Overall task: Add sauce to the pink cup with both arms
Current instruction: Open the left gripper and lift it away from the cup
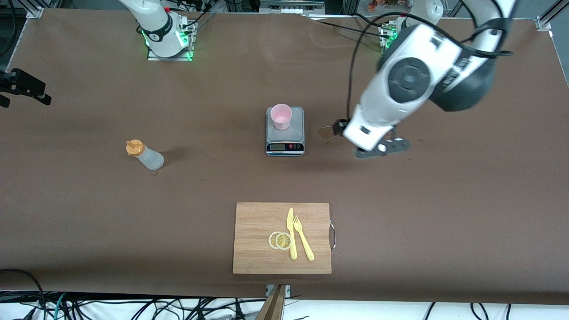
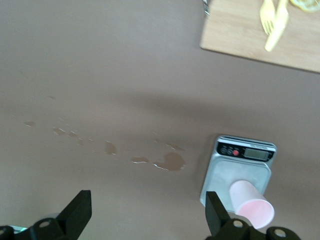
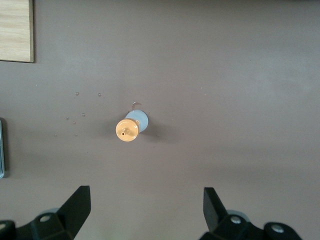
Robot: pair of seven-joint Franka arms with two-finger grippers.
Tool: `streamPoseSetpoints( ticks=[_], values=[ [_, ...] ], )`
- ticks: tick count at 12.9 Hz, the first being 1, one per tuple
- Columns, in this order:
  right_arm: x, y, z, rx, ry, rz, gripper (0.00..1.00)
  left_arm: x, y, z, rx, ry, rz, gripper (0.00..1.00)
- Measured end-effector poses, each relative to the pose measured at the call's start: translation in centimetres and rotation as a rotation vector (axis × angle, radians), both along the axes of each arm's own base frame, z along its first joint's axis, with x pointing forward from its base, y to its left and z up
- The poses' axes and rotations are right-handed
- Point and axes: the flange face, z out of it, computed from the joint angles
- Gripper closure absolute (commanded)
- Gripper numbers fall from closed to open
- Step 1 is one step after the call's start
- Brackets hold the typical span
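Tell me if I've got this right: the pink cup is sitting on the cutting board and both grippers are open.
Not quite. The front view shows the pink cup on the scale, not the cutting board. The left gripper and right gripper are open.

Brown table carrying a kitchen scale; squeeze bottle toward the right arm's end; cutting board nearer the camera.

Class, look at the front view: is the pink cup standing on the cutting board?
No. The pink cup stands on the scale; the cutting board, nearer the front camera, holds only a knife, fork and lemon slices.
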Motion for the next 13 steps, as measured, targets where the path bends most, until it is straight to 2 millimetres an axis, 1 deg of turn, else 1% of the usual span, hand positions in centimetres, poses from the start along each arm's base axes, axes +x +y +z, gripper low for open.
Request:
streamPoseSetpoints(
  ticks=[2, 4, 5, 7, 9, 10, 11, 13],
  values=[
    [0.1, -0.1, 0.0, -0.001, -0.006, -0.001, 0.00, 1.6, 4.7, 0.9, -0.008, 0.010, 0.008, 0.00],
    [0.3, -0.1, -0.2, -0.001, -0.006, -0.001, 0.00, 2.4, 8.7, 2.4, -0.014, -0.007, -0.054, 0.00],
    [0.4, -0.1, -0.5, -0.001, -0.003, -0.001, 0.00, 2.5, 11.2, 3.3, -0.007, -0.020, -0.107, 0.00],
    [0.7, -0.1, -0.9, -0.001, 0.002, -0.001, 0.00, 1.7, 16.7, 5.0, 0.009, -0.046, -0.229, 0.00],
    [0.8, -0.1, -1.0, -0.001, 0.004, -0.001, 0.00, 0.0, 20.9, 6.5, 0.026, -0.123, -0.298, 0.00],
    [0.8, -0.1, -1.0, -0.001, 0.004, -0.002, 0.00, -1.2, 22.1, 7.2, 0.033, -0.147, -0.315, 0.00],
    [0.8, -0.2, -1.0, -0.002, 0.003, -0.002, 0.00, -2.4, 22.6, 7.7, 0.038, -0.156, -0.324, 0.00],
    [0.8, -0.2, -1.0, -0.002, 0.004, -0.003, 0.00, -3.6, 22.3, 8.1, 0.043, -0.158, -0.334, 0.00]
  ],
)
